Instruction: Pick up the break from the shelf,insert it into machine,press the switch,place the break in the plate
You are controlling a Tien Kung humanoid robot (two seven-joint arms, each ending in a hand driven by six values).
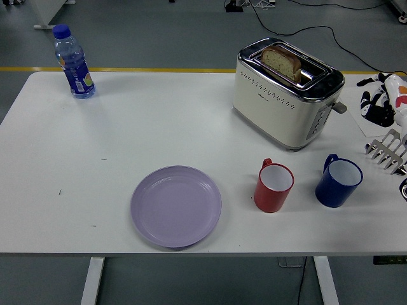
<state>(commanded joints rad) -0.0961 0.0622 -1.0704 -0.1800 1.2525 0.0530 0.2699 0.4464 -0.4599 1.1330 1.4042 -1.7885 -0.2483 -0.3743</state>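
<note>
open tabletop left of toaster; mugs before it

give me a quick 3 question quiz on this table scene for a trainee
1. True or false: the bread sits in the toaster.
2. Which mug is nearer the plate? A) red mug B) blue mug
3. Fill in: the bottle stands at the table's far ____ corner.

Key: 1 true; 2 A; 3 left
</note>
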